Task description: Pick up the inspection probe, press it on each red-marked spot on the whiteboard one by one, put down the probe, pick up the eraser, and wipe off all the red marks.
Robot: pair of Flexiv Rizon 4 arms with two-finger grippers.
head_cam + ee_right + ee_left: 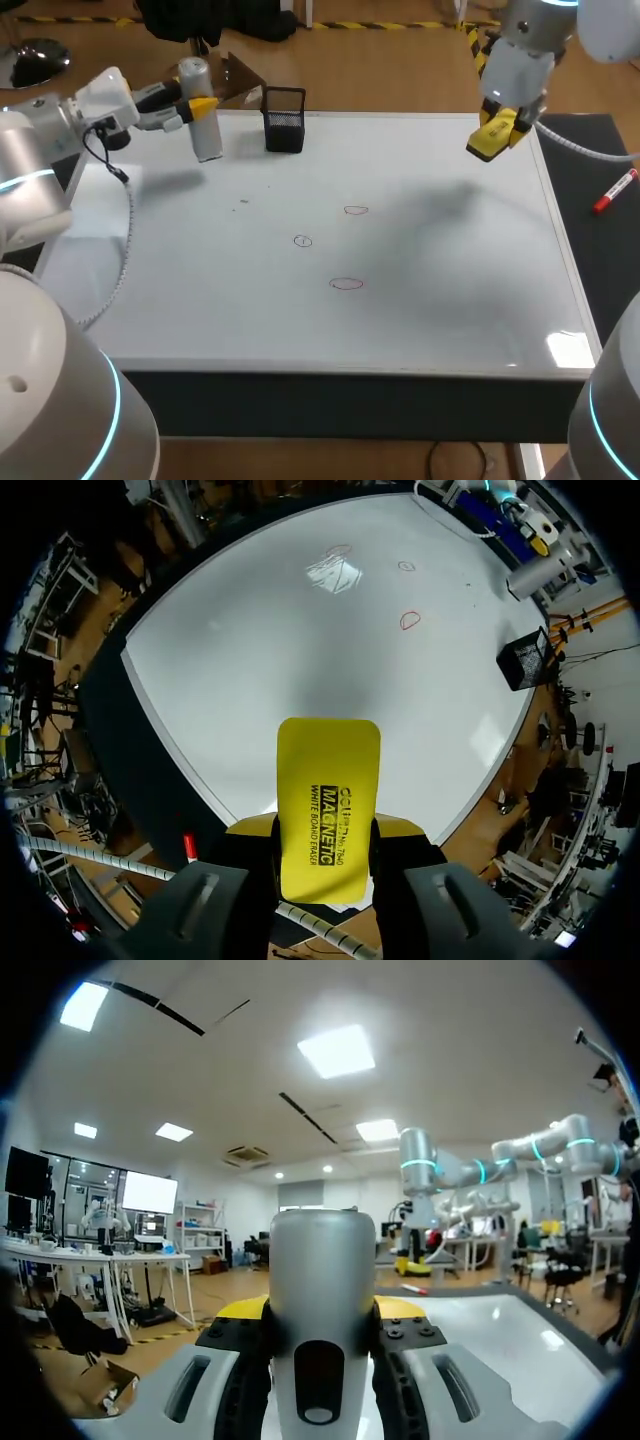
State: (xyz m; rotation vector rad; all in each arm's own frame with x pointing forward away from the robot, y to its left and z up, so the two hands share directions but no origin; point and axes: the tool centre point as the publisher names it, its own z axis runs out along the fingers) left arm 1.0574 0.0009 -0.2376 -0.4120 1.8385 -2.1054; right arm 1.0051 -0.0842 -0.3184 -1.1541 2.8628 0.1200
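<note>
Nearest us, low in the frame, the whiteboard (200, 300) lies flat on the worktop, and all three red marks are unwiped: one oval (346, 284) closest, a small circle (302, 241) behind it to the left, and another oval (356, 210) further back. They sit in a loose cluster mid-frame, within either arm's reach, I'd say. Up at the upper right, the right tool (497, 135) hangs over the board's far right corner, pinching the yellow eraser (490, 142) from both sides. The wrist view shows the eraser's flat face turned up toward the camera, which looks like a ready pose for wiping. There's dark lettering on that yellow face, and I'll leave it at that. Just off the board's right edge, a red marker (615, 190) lies on the dark mat. Over at the upper left, the left tool (200, 105) is clamped around the grey probe (205, 130), holding it upright by its upper part at the board's far left. Whether its foot touches the surface, I can't tell. So the probe isn't put down yet, and it's parked well apart from the marks, out of the eraser's way by my reading. Furthest back, a black mesh basket (285, 120) stands on the board's far edge, just beside the probe.
</note>
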